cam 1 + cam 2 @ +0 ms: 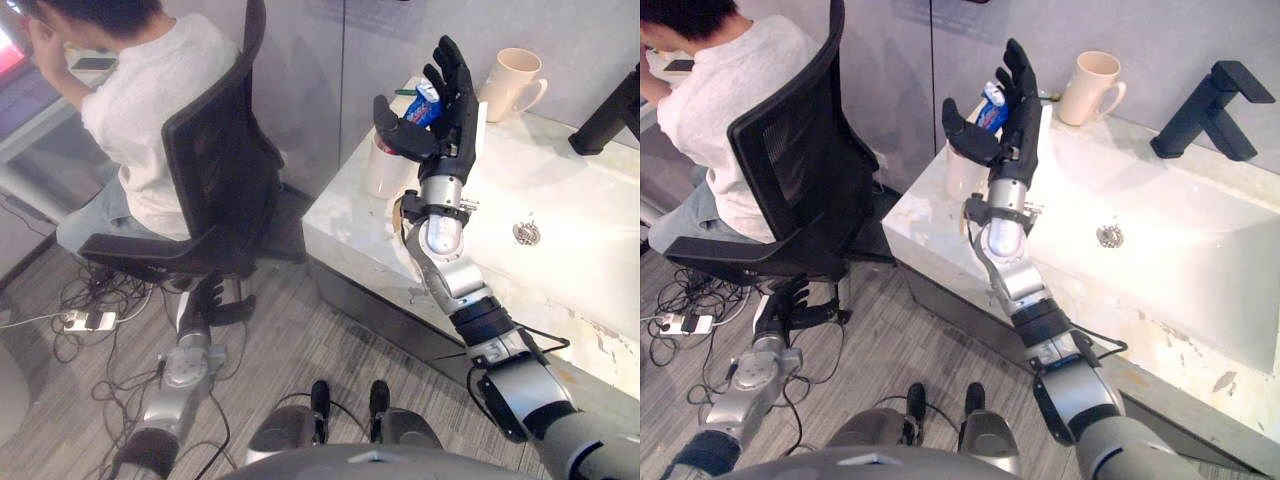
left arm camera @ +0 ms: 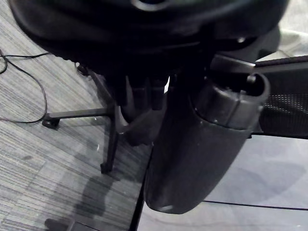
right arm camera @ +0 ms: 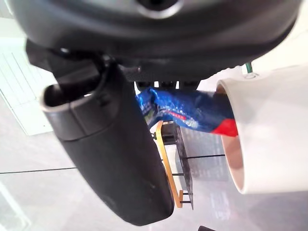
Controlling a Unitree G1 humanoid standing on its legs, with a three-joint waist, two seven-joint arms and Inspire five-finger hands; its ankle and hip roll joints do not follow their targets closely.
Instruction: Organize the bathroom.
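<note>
Your right hand [image 1: 448, 110] hangs spread wide, holding nothing, by the blue toothpaste tube [image 1: 428, 103] standing in the white cup [image 1: 383, 172] at the bench's [image 1: 350, 215] 10 o'clock corner. The beige mug [image 1: 512, 80] waits at 12. The placing looks done. Your left hand [image 1: 203, 298] hangs idle, open.

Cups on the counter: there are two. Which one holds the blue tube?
The white cup at the counter's left end, by the right hand, holds the blue tube. The cream mug with a handle stands farther back.

White counter [image 1: 930, 225] bears two cups [image 1: 1092, 88]
</note>
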